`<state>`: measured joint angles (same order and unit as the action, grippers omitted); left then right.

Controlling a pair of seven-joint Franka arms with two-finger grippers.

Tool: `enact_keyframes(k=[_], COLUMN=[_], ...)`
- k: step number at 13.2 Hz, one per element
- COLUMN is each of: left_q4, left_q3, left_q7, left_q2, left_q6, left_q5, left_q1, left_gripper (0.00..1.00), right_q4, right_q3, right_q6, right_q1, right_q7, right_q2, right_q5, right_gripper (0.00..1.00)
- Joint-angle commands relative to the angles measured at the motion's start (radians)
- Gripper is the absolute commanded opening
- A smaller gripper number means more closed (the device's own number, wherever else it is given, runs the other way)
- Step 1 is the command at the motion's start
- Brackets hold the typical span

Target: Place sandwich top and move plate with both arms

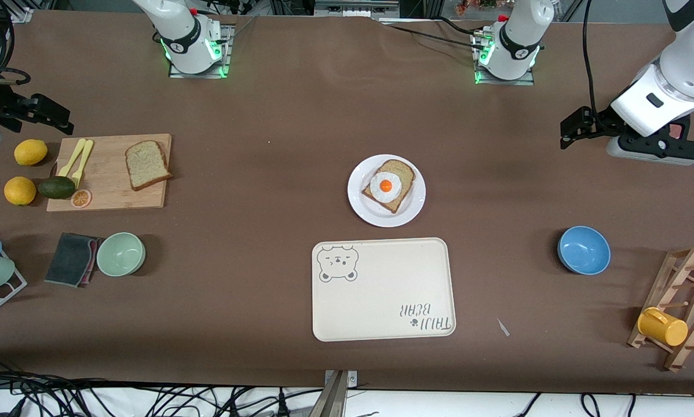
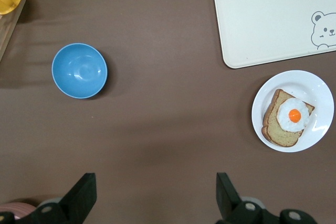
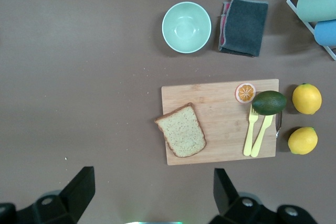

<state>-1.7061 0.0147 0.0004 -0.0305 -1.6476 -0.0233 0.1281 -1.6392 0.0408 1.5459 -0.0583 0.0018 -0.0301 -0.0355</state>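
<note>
While both arms wait at the table's ends, much of each is cut off by the frame edges. At the upper right of the front view, the left gripper (image 1: pixel 573 132) hangs over bare brown table (image 1: pixel 266 278), its fingers (image 2: pixel 84 195) spread wide with nothing between them; only their tips enter the bottom of the left wrist view. At the upper left edge, the right gripper (image 1: pixel 48 116) is half out of frame, its fingers (image 3: pixel 79 190) likewise wide apart and holding nothing.

Low in the centre lies the cream tray (image 1: pixel 382 289) with a bear drawing. Just above it sits the plate (image 1: pixel 361 202), bearing an egg-topped slice (image 1: pixel 393 185). On the cutting board (image 1: pixel 115 197) at centre left rests the sandwich top (image 1: pixel 146 164), beside a yellow fork and knife. A mug rack (image 1: pixel 686 301) is clipped at the lower right edge.
</note>
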Motion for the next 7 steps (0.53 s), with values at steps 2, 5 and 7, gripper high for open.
enact_keyframes(k=[2,5,7], left_q4=[0.014,0.014,0.014], left_q3=[-0.006,-0.006,-0.006], left_q7=[-0.019,-0.017,-0.017], left_q2=[0.003,0.003,0.003], left_q6=[0.015,0.015,0.017], left_q5=[0.036,0.036,0.036], left_q1=[0.002,0.002,0.002], left_gripper=[1.00,1.00,1.00], right_q4=[0.019,0.004,0.004], right_q3=[0.001,-0.001,0.004], right_q6=[-0.013,0.002,-0.006], right_q1=[-0.003,-0.005,-0.002], right_q7=[-0.003,-0.010,-0.013], right_q2=[0.004,0.010,0.012], right_q5=[0.019,0.023,0.017], right_gripper=[1.00,0.99,0.99])
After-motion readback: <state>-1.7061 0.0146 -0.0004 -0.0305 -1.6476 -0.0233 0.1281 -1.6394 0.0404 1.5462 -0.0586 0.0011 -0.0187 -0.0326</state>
